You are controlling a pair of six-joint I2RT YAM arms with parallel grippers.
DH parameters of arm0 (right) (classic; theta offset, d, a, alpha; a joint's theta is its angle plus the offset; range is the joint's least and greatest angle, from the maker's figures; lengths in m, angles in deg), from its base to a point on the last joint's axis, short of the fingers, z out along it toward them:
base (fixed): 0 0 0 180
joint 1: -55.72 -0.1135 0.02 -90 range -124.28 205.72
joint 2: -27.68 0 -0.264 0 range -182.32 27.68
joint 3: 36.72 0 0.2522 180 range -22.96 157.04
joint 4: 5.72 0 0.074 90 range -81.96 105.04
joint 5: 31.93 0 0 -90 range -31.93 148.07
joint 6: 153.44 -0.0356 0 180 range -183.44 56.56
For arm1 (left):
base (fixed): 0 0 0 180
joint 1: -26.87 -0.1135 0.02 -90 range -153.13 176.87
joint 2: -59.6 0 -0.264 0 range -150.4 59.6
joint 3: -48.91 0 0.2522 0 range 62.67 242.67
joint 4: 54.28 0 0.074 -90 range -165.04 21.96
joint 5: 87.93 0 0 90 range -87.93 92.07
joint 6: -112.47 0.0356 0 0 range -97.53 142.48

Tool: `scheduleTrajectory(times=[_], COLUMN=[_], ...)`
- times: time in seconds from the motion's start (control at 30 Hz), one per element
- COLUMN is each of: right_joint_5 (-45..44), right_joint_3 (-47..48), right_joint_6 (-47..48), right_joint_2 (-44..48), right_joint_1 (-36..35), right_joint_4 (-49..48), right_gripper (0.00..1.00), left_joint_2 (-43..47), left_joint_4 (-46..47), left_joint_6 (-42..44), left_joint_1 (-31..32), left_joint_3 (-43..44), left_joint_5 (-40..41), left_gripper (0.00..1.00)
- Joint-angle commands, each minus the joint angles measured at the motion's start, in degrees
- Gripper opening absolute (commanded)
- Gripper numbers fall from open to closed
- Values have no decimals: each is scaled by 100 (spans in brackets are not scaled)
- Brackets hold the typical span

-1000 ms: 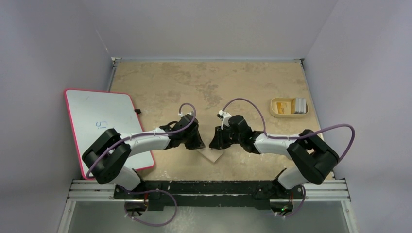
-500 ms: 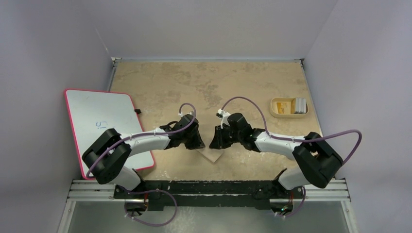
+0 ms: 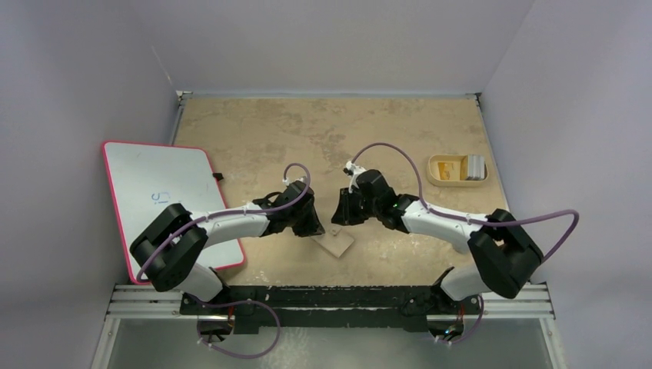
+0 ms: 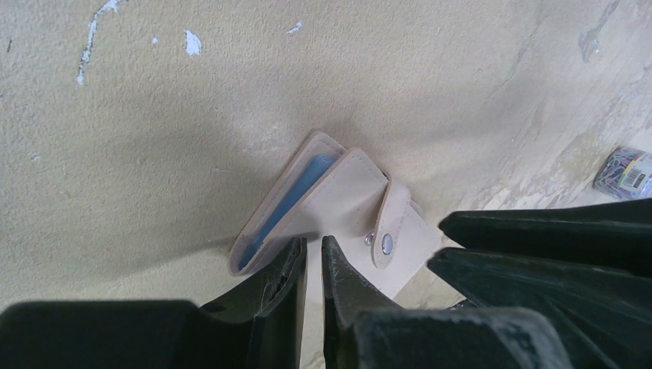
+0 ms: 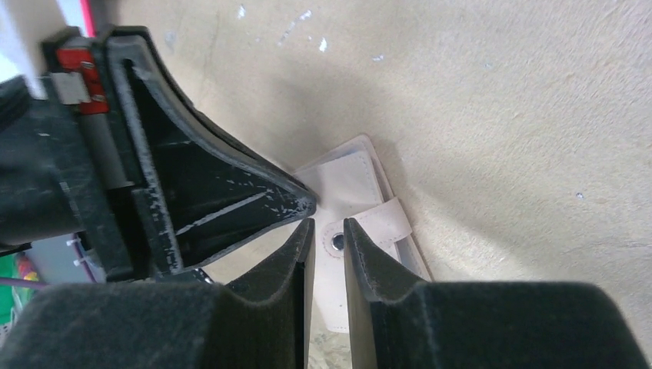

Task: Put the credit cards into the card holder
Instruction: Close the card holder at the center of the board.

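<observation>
— Where is the card holder (image 4: 342,204) sitting?

— It is lying on the tabletop (image 3: 307,131) close to the near edge, between the two arms. Its cover is gaping a little on one side, so the light-blue lining (image 4: 296,192) is showing, and the strap (image 5: 384,219) with the snap button (image 4: 387,244) is resting loose across the top, not fastened.

— What is the left end effector (image 4: 314,250) doing?

— Its fingers are pressing almost together, and the near edge of the card holder is running into the thin slit between them, so it is pinching the cover there.

— And the right end effector (image 5: 328,231)?

— It is hovering over the strap end with its tips pointing at the snap. Its fingers are drawn nearly together too, with nothing sitting between them; the snap is showing through the gap. Its tips are almost meeting the left arm's tips.

— Are the credit cards (image 3: 475,167) near the arms?

— No, they are sitting well apart, in a shallow tan tray (image 3: 438,178) at the right side of the tabletop: pale grey ones on the right, a gold one beside them. A pink-rimmed whiteboard (image 3: 169,184) is lying at the left.
</observation>
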Motion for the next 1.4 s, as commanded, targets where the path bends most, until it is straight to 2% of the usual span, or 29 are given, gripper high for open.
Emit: scheduleTrajectory(times=[0.0, 0.37, 0.5, 0.77, 1.0, 1.23, 1.37], right_joint_5=[-185, -615, -718, -1341, -1679, -1937, -2038], right_joint_3=[263, 594, 717, 1344, 2048, 2173, 2200], right_joint_6=[-57, 2, 90, 247, 156, -14, -19], right_joint_2=[-216, -753, -906, -1094, -1413, -1552, -1609], right_joint_1=[-135, -498, -582, -845, -1065, -1110, -1151], right_joint_4=[289, 783, 1058, 2218, 2918, 3020, 3146], right_gripper=[23, 24, 21, 20, 25, 28, 24], left_joint_2=[-172, -210, -201, -180, -125, -173, -149], left_joint_4=[82, 111, 85, 56, -85, -10, 14], left_joint_6=[150, 120, 124, 107, 164, 151, 134], left_joint_1=[9, 10, 10, 10, 10, 8, 9], left_joint_3=[3, -30, -26, -14, 2, -2, -24], left_joint_5=[266, 270, 297, 339, 542, 424, 422], left_gripper=[13, 13, 13, 13, 13, 13, 13])
